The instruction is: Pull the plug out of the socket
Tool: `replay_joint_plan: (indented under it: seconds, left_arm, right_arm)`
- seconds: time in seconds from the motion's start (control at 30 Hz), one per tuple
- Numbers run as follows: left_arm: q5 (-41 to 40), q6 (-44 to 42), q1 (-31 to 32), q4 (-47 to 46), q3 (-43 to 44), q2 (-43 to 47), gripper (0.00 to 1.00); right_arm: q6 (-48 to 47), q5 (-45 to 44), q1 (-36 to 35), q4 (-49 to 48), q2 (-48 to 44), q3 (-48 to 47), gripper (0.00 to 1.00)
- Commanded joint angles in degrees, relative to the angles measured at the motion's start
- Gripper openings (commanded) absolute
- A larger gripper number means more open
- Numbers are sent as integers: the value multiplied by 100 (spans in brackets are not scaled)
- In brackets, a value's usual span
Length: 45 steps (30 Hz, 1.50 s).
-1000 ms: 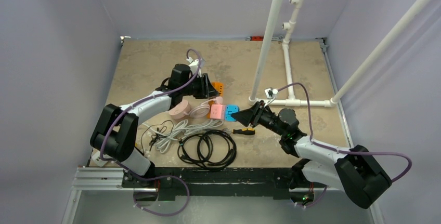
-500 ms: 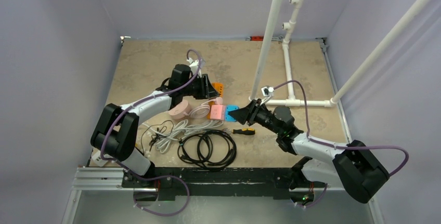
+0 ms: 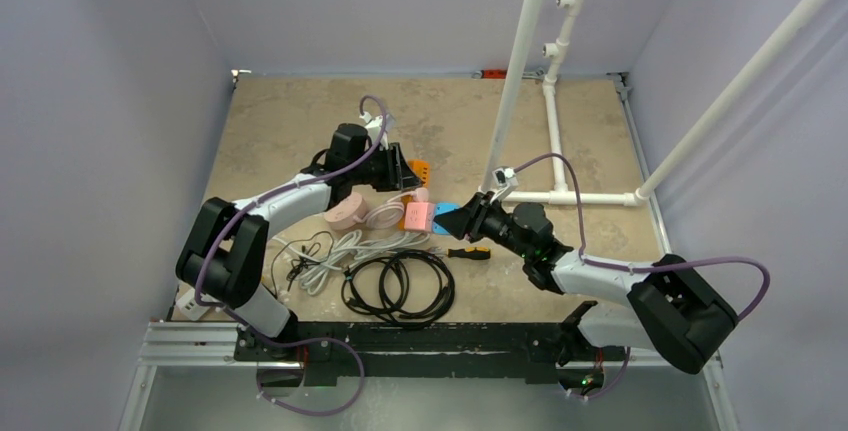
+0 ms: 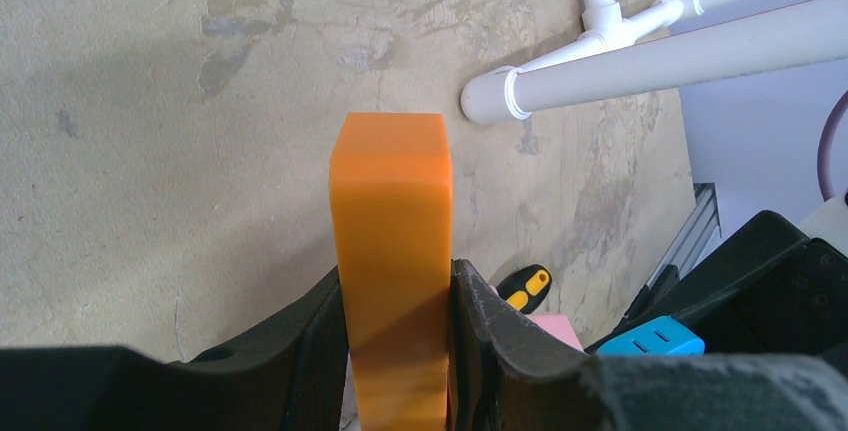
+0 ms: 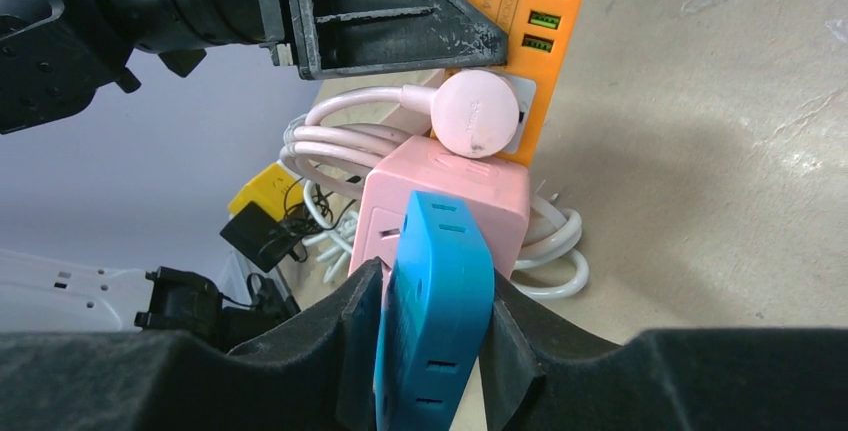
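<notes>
Inside the right claw [image 5: 431, 286] sits the blue plug [image 5: 433, 326].

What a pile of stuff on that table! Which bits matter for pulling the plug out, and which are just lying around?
In the job: blue plug, pink socket cube it sits in, right gripper on the plug, orange strip, left gripper clamping it.
Lying about: black cable coil, white cables, screwdriver, white pipes.
</notes>
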State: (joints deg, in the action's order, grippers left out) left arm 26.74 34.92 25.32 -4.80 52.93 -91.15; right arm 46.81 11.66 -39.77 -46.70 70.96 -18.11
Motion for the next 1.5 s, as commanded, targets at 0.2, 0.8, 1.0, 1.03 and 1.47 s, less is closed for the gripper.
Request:
replay_joint_plan:
  seconds: [0.2, 0.8, 1.0, 1.03, 1.47]
  left_arm:
    - [89, 32, 30, -82, 299, 26, 0]
    - [16, -20, 34, 31, 359, -4, 0]
    - [-31, -57, 34, 68, 368, -8, 0]
    - [-54, -61, 34, 82, 373, -8, 0]
    - [-447, -272, 34, 345, 466, 9, 0]
  right_arm:
    - [-103, -343, -66, 59, -38, -211, 29]
    - [246, -213, -66, -84, 36, -131, 13]
    - [380, -213, -65, 92, -12, -196, 2]
    - [386, -236, -65, 203, -12, -228, 0]
    - [426, -454, -61, 608, -233, -272, 0]
